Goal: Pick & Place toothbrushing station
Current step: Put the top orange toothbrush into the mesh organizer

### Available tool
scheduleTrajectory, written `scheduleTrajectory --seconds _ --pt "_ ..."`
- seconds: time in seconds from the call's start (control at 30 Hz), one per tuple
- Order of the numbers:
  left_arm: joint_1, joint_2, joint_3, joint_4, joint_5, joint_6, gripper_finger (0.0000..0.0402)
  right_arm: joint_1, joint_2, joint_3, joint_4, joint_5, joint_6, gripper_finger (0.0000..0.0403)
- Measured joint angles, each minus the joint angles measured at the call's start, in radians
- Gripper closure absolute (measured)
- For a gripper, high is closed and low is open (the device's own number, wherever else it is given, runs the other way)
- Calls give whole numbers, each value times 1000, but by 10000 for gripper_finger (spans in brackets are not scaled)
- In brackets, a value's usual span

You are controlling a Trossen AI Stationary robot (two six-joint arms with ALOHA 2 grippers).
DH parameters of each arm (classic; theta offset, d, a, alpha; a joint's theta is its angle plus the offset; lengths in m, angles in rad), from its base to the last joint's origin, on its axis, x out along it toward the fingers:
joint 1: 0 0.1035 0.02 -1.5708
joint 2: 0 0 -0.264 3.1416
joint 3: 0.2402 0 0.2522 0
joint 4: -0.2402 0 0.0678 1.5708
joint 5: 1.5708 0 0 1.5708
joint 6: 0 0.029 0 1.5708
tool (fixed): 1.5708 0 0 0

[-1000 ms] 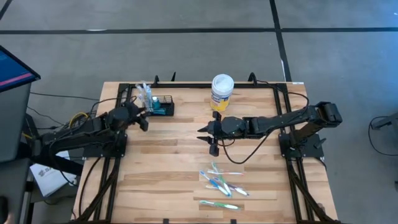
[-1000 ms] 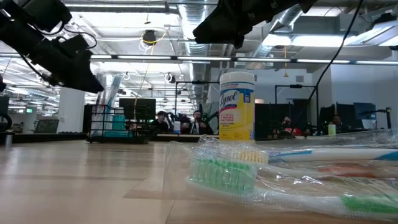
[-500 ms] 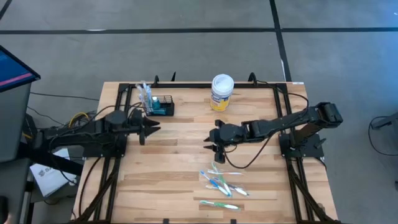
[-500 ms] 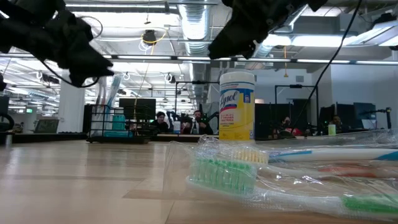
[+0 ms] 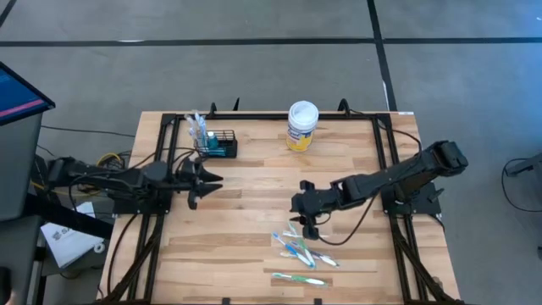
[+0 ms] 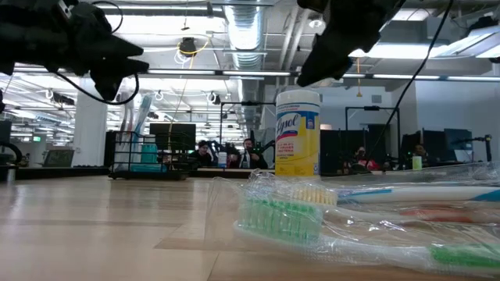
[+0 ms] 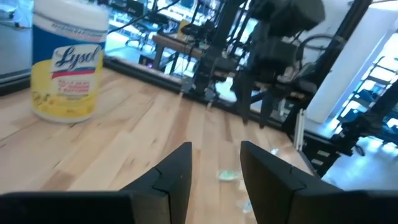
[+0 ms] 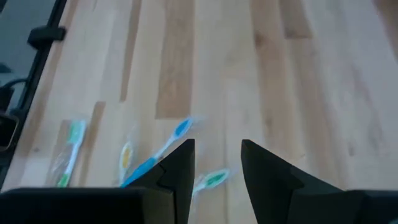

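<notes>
The black wire basket stands near the table's far left corner, holding a few upright items. The left gripper hovers above the boards beside the left edge, just in front of the basket, fingers parted and empty. The right gripper hangs over the middle, just beyond the scattered wrapped toothbrushes near the front edge, also parted and empty. A wipes tub stands by the far edge
</notes>
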Motion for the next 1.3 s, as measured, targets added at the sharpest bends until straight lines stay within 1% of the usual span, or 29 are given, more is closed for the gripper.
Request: scheduleTrajectory --seconds 0.2,0.27,0.33,0.4,0.47,0.73,0.9,0.97,1.03,1.3 --pt "-29 116 0 150 -5 5 271 53 37 -3 -39 1 31 281" --pt "-33 150 0 188 -5 5 271 67 60 2 -23 2 37 281" --pt "-33 194 0 243 -5 5 271 80 76 -1 -57 2 51 281" --pt "-33 223 -1 266 -5 4 271 89 94 -2 -58 2 75 281" --pt "-33 266 1 318 -6 4 271 99 98 -2 -85 2 98 281" --pt "-41 388 0 444 -6 4 271 139 98 -2 -104 3 147 281" --pt "-61 451 1 510 -6 4 271 152 141 -8 -127 3 176 281" --pt "-68 464 0 503 -6 4 271 153 165 -2 -105 3 182 280" --pt "-75 485 1 529 -6 8 271 153 182 -7 -137 3 183 280" --pt "-83 550 24 563 -6 14 271 153 259 -5 -126 3 183 280"
